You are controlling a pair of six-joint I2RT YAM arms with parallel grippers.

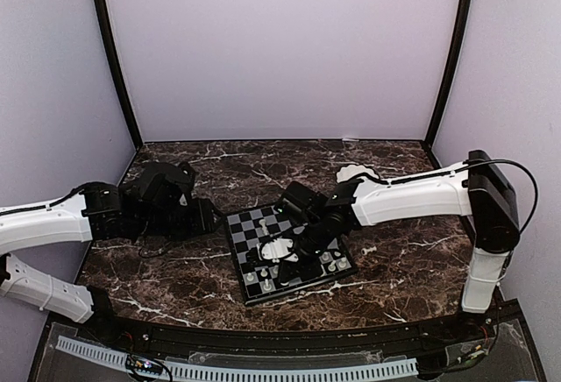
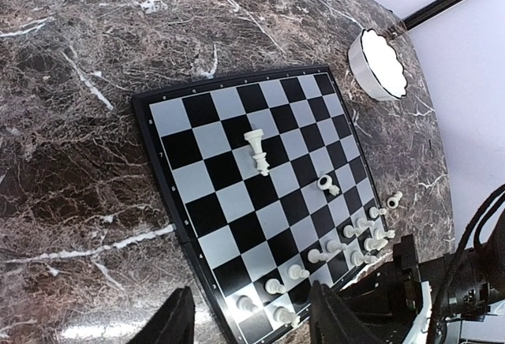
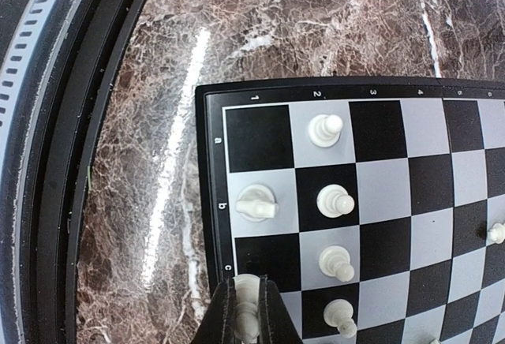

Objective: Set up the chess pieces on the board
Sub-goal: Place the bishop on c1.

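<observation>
The board [image 1: 256, 224] lies flat on the dark marble table [image 1: 166, 268], between the two arms. The chess pieces [image 1: 267, 272] mostly stand in its rows nearest the arm bases. From above they are too small to tell one kind from another.

The right jaws hang low over the board and hide part of it in the top view. In the right wrist view their fingers [image 3: 272, 320] are closed narrowly on one cream piece [image 3: 246, 293] at the board's edge column. Its base shows just beyond the fingertips, but I cannot tell whether it touches the square. Five other pieces show on nearby squares.

The left jaws sit just beside the board's left edge, over the table. In the left wrist view their fingers [image 2: 177, 320] stand well apart with nothing gripped. Only the fingertips show.

That view also shows a tall piece [image 2: 258, 151] alone mid-board; whether it is upright or lying is unclear. A small piece [image 2: 394, 199] rests on the table just off the board's right edge. The white bowl [image 2: 381, 61] sits well apart, and in the top view the right arm half hides it.
</observation>
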